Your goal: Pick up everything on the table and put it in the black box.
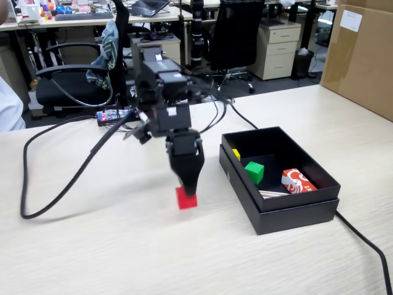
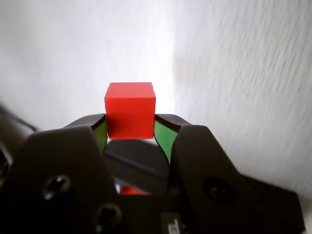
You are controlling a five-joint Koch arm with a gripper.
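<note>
The small red cube (image 1: pixel 186 198) is on or just above the beige table (image 1: pixel 92 258), left of the black box (image 1: pixel 295 213). My gripper (image 1: pixel 188 188) points straight down onto it. In the wrist view the red cube (image 2: pixel 130 109) sits between the two green-lined pads (image 2: pixel 162 137), which touch its left and right sides, so the gripper (image 2: pixel 130 123) is shut on it. I cannot tell whether the cube still rests on the tabletop.
Inside the box lie a green cube (image 1: pixel 254 172), a small yellow piece (image 1: pixel 236 153) and a red-and-white packet (image 1: pixel 298 181). A brown carton (image 1: pixel 362 55) stands at the back right. Black cables cross the table on the left (image 1: pixel 37 184) and front right (image 1: pixel 362 239).
</note>
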